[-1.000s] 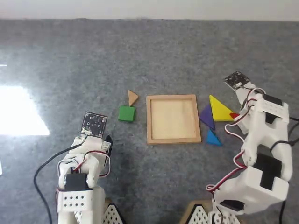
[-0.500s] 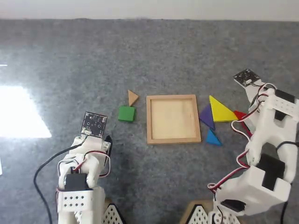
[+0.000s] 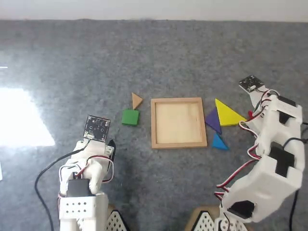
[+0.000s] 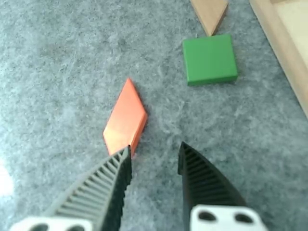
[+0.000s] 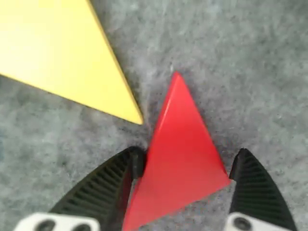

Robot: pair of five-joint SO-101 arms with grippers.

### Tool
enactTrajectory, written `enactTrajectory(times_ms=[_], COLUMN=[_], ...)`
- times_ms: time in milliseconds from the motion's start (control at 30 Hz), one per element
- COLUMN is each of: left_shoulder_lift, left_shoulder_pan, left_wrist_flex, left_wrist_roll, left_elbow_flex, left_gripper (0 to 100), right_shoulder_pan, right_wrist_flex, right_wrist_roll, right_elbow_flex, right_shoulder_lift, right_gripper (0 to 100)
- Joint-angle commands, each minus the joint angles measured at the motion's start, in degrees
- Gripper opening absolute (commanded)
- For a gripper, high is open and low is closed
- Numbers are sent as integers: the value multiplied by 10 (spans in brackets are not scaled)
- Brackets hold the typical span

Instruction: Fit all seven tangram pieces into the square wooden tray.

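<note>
Straddling the red triangle, the right end effector stands spread; the left end effector gapes beside the orange piece.

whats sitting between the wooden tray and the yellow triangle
A purple piece lies there, between the tray and the yellow triangle, close against the yellow one. The high view shows it.
</note>
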Motion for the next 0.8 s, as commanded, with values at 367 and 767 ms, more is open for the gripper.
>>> enactTrajectory(times_ms=[367,767], left_shoulder_lift=[-10,-10], left_shoulder_pan=[-4,-4], left_wrist_flex=[0,0], left_wrist_roll=[-7,-7], left_elbow_flex=[-5,-5], left_gripper=[152,152], right_shoulder_pan=[28,30], right_wrist_flex=[1,42], right_wrist_roll=[-139,-201], right_elbow_flex=[-18,-18], right_shoulder_lift=[1,1], right_gripper=[299,302])
